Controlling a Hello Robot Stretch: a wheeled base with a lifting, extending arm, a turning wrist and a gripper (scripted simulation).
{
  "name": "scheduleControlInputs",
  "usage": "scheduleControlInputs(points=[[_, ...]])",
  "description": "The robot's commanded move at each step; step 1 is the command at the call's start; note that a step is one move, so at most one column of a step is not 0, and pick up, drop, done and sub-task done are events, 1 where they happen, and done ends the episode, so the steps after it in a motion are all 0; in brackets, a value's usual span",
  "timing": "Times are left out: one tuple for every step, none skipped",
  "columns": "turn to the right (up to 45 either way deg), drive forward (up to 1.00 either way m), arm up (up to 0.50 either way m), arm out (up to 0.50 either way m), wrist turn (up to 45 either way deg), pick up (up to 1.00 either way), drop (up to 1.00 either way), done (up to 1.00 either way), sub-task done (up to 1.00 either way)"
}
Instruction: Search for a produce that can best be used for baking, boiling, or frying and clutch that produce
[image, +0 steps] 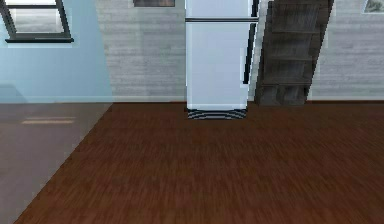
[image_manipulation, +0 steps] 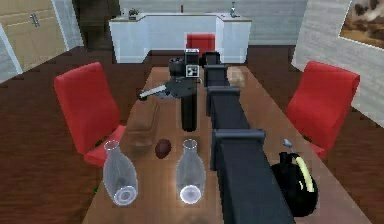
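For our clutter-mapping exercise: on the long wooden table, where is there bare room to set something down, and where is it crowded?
Bare tabletop lies between the arm and the red chair at the arm side view's right. Crowded: the near corner left of the arm, with two glass bottles and a small brown lump.

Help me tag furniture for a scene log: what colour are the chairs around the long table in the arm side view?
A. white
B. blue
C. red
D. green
C: the chairs drawn up to the wooden table have bright red seats and backs.
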Motion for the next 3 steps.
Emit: scheduleControlInputs(points=[[0.0,0.00,-0.28,0.00,0.0,0.00,0.00,0.00,0.00],[0.0,0.00,0.00,0.00,0.0,1.00,0.00,0.00,0.00],[0.0,0.00,0.10,0.00,0.0,0.00,0.00,0.00,0.00]])
